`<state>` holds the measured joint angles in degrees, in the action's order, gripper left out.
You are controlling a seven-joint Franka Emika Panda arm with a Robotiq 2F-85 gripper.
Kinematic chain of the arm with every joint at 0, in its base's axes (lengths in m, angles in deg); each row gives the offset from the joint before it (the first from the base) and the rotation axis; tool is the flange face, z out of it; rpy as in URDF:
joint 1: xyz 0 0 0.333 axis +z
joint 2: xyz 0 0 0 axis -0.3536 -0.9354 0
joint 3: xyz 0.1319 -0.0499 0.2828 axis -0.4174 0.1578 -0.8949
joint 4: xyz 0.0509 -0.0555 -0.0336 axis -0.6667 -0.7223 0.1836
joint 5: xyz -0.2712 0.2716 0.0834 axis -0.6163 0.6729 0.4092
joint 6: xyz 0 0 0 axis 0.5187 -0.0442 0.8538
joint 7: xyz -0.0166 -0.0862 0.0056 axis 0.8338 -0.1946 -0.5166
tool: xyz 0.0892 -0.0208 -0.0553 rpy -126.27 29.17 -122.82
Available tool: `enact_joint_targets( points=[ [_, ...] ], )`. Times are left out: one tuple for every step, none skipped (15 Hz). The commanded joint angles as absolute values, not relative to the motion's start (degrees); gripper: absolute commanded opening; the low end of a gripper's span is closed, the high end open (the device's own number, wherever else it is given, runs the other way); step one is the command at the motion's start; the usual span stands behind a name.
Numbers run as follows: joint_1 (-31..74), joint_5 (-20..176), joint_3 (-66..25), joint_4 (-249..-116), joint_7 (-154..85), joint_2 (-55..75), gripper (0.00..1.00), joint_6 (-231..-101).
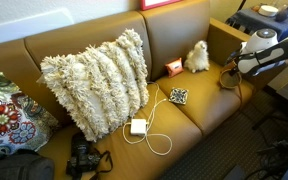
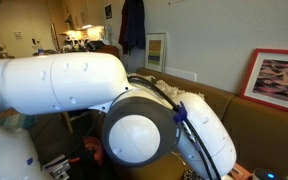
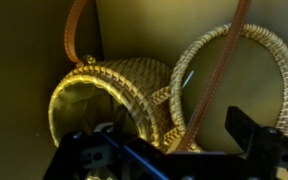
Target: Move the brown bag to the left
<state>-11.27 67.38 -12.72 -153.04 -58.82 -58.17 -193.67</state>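
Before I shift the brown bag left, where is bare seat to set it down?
Bare: the brown couch seat between the small patterned square and the brown pouch bag, in front of the white plush toy. Crowded beyond: white charger with cable, shaggy cream pillow, black camera.

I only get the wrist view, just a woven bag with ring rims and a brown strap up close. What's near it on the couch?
Observer: In an exterior view a white plush toy sits near the brown bag.
Operator: And past the toy?
Observer: A small orange-red box, then a big shaggy pillow.
Operator: Is any outside camera blocked?
Observer: Yes, in an exterior view the robot arm fills most of the picture.
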Motion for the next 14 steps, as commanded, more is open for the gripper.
enact_joint_targets(
  points=[
    [-11.2, 67.7, -12.6, -152.9, -59.1, -58.2, 1.00, -193.5],
    [-11.2, 67.7, -12.6, -152.9, -59.1, -58.2, 1.00, -193.5],
    [-11.2, 67.7, -12.6, -152.9, -59.1, -58.2, 1.00, -193.5],
    [-11.2, 67.7, -12.6, -152.9, -59.1, -58.2, 1.00, -193.5],
    [-11.2, 67.7, -12.6, -152.9, -59.1, -58.2, 1.00, -193.5],
    [-11.2, 67.7, -12.6, -152.9, -59.1, -58.2, 1.00, -193.5],
    [-11.2, 67.7, -12.6, -152.9, -59.1, -58.2, 1.00, -193.5],
    [-11.2, 67.7, -12.6, -152.9, -59.1, -58.2, 1.00, -193.5],
    [-11.2, 67.7, -12.6, -152.9, -59.1, -58.2, 1.00, -193.5],
    [-11.2, 67.7, -12.6, -152.9, -59.1, -58.2, 1.00, -193.5],
    [-11.2, 67.7, -12.6, -152.9, -59.1, -58.2, 1.00, -193.5],
    [-11.2, 67.7, -12.6, -152.9, -59.1, -58.2, 1.00, -193.5],
    [-11.1, 67.7, -12.5, -152.6, -59.2, -58.1, 1.00, -193.7],
    [-10.3, 67.8, -11.3, -152.6, -57.3, -58.1, 1.00, -194.7]
  ],
)
